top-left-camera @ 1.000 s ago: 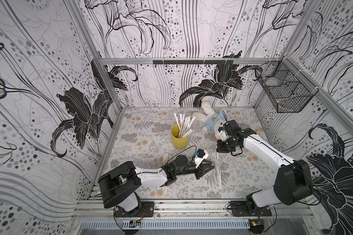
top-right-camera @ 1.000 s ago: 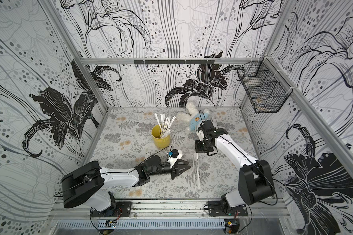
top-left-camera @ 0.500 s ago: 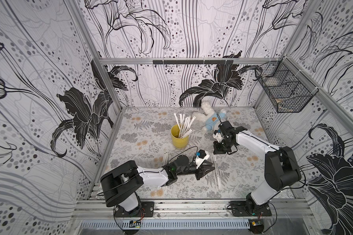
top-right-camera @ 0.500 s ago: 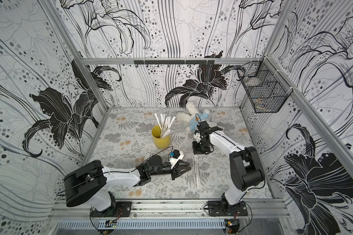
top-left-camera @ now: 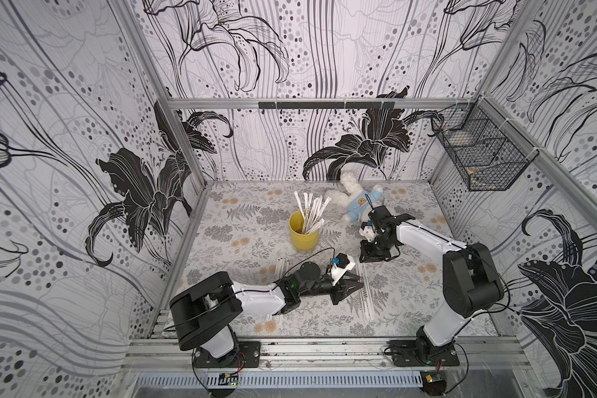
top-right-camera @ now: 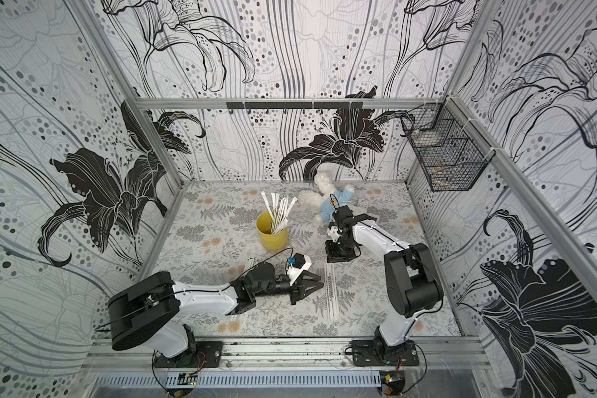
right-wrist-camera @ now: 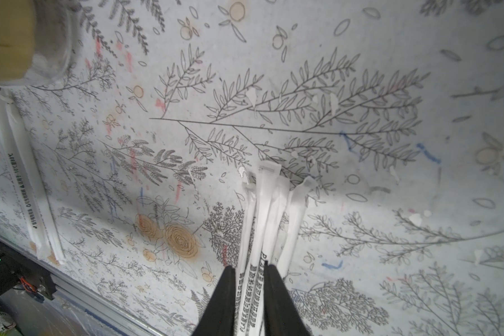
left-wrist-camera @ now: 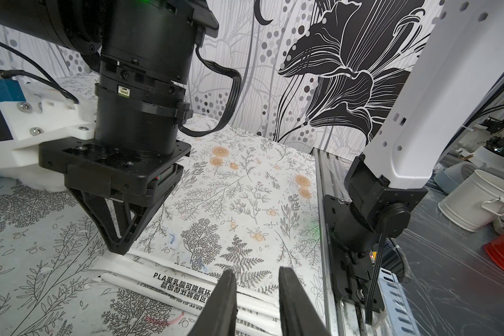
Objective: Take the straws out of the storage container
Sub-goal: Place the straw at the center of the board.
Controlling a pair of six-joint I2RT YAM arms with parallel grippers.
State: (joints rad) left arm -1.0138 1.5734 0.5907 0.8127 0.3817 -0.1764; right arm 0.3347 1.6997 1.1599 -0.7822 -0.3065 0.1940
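The storage container, a yellow cup (top-left-camera: pixel 304 237) (top-right-camera: pixel 273 236), stands mid-table with several straws (top-left-camera: pixel 311 212) (top-right-camera: pixel 280 210) upright in it. More straws (top-left-camera: pixel 367 296) (top-right-camera: pixel 331 293) lie flat on the table to its front right. My right gripper (top-left-camera: pixel 376 256) (right-wrist-camera: pixel 248 269) points straight down at the far end of that pile. Its jaws are slightly parted, with two of the lying straws (right-wrist-camera: pixel 262 221) between them. My left gripper (top-left-camera: pixel 359 281) (left-wrist-camera: pixel 255 275) hovers beside the pile (left-wrist-camera: pixel 169 285), open and holding nothing.
A teddy in a blue shirt (top-left-camera: pixel 357 203) lies just behind the right gripper. A few more straws (top-left-camera: pixel 280 267) (right-wrist-camera: pixel 26 189) lie in front of the cup. A black wire basket (top-left-camera: pixel 479 155) hangs on the right wall. The front rail (top-left-camera: pixel 324 344) borders the table.
The right arm has folded in, and its gripper has come slightly left and down to the table. Its jaws have parted from shut. The left arm has not moved.
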